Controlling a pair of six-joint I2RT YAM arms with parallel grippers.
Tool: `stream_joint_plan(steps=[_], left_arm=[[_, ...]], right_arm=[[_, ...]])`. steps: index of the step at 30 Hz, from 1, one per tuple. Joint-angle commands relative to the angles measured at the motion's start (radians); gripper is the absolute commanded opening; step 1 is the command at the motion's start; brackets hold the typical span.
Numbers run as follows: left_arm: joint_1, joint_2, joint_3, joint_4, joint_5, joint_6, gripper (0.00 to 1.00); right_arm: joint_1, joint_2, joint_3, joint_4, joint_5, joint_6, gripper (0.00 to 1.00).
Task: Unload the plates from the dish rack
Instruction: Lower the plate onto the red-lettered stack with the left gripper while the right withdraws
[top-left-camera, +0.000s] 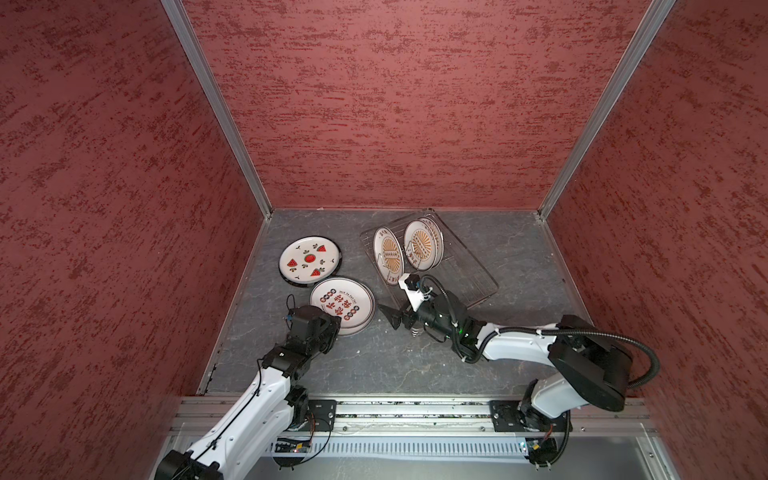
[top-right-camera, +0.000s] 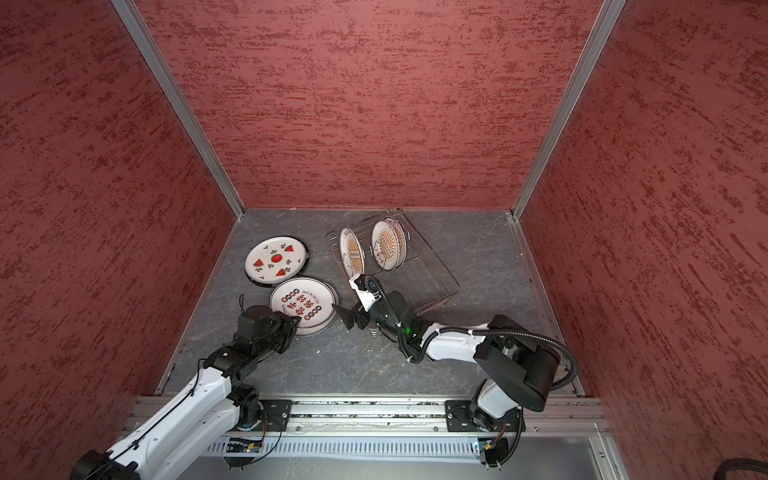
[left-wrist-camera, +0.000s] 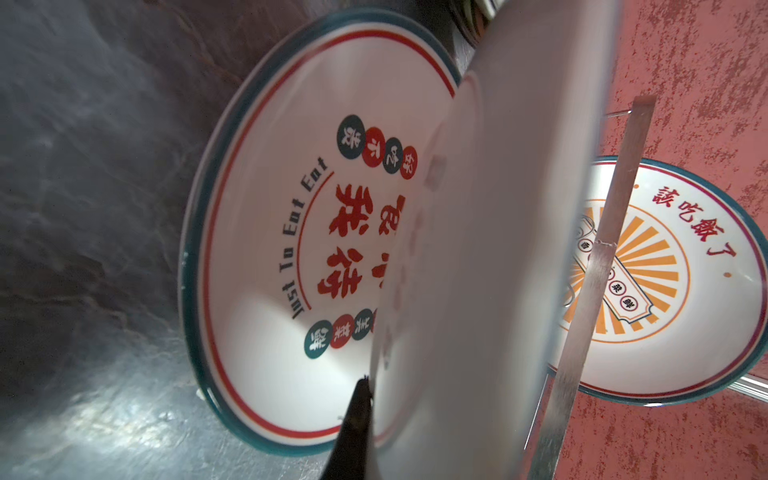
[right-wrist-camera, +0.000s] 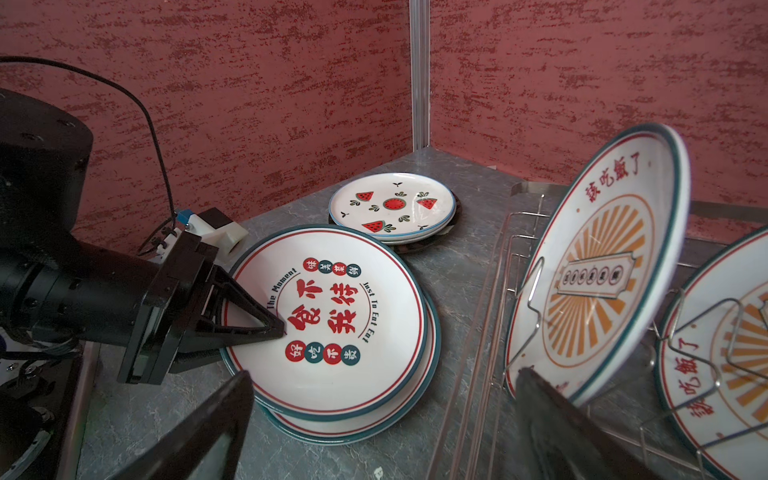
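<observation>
Three sunburst plates (top-left-camera: 388, 254) stand on edge between the prongs of the dish rack (top-left-camera: 469, 282), all towards its left side. The rack sits askew, far and right of centre on the grey table (top-left-camera: 415, 365). I read 該吃飯了 in red along each plate's rim; the banner lettering across the orange rays is too small for me to read.

Left of the rack, the other plates lie flat on the table. In the nearer stack the upper character plate (right-wrist-camera: 386, 299) is printed "The Moment" and "Just To Eat Eat" around 食不我待, with 好吃不贵 set in red and dark-green dots. The lower character plate (right-wrist-camera: 374, 432) shows the same print in the left wrist view, where the upper plate is tilted up off it on the gripper's side. Farther left, touching that stack, a watermelon plate (top-left-camera: 308, 259) rests on a dark-rimmed plate (right-wrist-camera: 411, 248); I see no writing on it.

The left gripper (right-wrist-camera: 276, 332) is clamped on the near-left rim of the upper character plate, one finger on its face and the other beneath.

The right gripper (right-wrist-camera: 384, 373) stands with jaws wide and holds nothing, raised between the character stack and the rack's near-left corner. One finger overlaps the nearest sunburst plate's lower rim; I cannot confirm contact.

Red textured walls (top-left-camera: 395, 104) enclose the table.
</observation>
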Motion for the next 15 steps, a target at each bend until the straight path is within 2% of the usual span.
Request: stream_joint_plan(steps=[1, 7, 9, 11, 15], left_arm=[[0.017, 0.015, 0.009, 0.039, 0.018, -0.016, 0.03], [0.036, 0.088, 0.006, 0.097, 0.068, -0.021, 0.04], [0.038, 0.112, 0.002, 0.123, 0.085, -0.021, 0.07], [0.038, 0.136, 0.004, 0.139, 0.095, -0.017, 0.16], [0.042, 0.154, 0.013, 0.126, 0.081, -0.018, 0.41]], right_arm=[[0.012, 0.007, 0.039, -0.004, 0.024, -0.022, 0.98], [0.016, 0.009, 0.054, -0.037, 0.027, -0.019, 0.98], [0.017, 0.01, 0.054, -0.042, 0.029, -0.019, 0.98], [0.019, 0.012, 0.064, -0.061, 0.029, -0.015, 0.98], [0.025, 0.009, 0.079, -0.087, 0.027, -0.008, 0.98]])
